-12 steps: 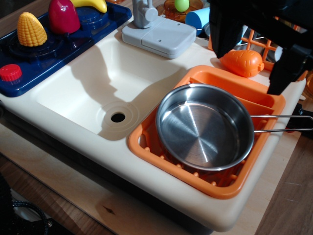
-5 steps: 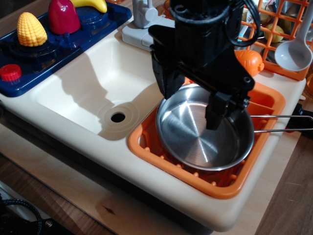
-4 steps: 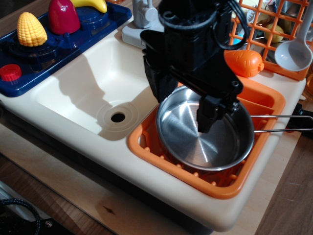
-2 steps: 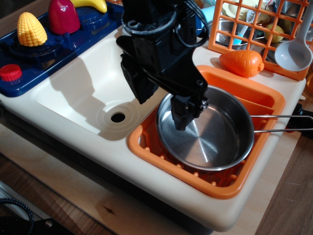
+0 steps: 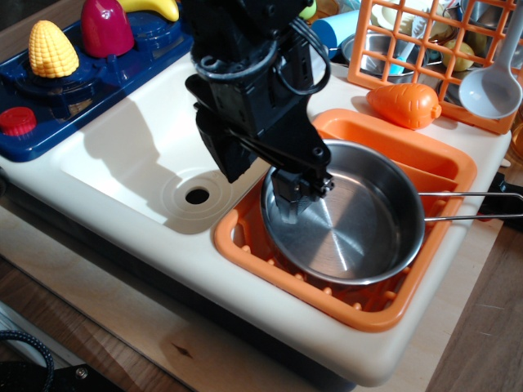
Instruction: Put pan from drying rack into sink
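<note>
The shiny steel pan lies flat in the orange drying rack, with its wire handle pointing right past the rack's edge. The cream sink with its dark drain hole lies left of the rack. My black gripper is open and low over the pan's left rim. One finger is inside the pan and the other is outside it, on the sink side. The arm hides the faucet block.
A dark blue toy stove at the back left holds a corn cob, a red vegetable and a banana. An orange toy vegetable, an upright orange grid panel and a ladle stand behind the rack.
My gripper has come from the back right, moved left across the pan and lowered. It now straddles the pan's left rim. The pan has not moved.
</note>
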Controlling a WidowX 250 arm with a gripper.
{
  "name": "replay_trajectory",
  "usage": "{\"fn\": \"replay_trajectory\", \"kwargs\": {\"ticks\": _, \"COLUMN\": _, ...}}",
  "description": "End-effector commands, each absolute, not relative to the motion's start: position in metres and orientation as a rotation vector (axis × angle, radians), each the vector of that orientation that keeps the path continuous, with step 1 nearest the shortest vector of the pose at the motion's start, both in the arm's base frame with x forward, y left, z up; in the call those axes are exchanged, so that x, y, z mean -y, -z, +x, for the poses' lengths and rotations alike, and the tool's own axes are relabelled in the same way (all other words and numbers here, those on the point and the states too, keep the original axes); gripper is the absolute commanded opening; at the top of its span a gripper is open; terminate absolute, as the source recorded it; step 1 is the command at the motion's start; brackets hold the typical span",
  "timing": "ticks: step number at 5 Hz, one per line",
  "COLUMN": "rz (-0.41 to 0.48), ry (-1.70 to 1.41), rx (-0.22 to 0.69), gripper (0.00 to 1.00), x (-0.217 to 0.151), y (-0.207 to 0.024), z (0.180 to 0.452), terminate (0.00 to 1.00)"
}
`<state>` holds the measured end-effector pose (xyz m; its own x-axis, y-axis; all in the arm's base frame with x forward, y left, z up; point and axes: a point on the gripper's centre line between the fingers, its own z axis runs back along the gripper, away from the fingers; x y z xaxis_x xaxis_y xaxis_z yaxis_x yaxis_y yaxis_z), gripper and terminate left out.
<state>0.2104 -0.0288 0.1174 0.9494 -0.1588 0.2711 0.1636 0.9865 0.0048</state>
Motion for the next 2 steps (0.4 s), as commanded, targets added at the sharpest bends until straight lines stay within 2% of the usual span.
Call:
{"fn": "replay_trajectory", "kwargs": {"ticks": 1, "rz": 0.048, "ry": 0.141, "rx": 0.302, "gripper": 0.00, "x": 0.0372, "y": -0.1069, "z": 0.2183, "terminate": 0.00}}
{"fn": "replay_trajectory", "kwargs": {"ticks": 2, "rz": 0.042, "ry": 0.134, "rx": 0.287, "gripper": 0.00, "x": 0.0383, "y": -0.1133, "z": 0.2209, "terminate": 0.00}}
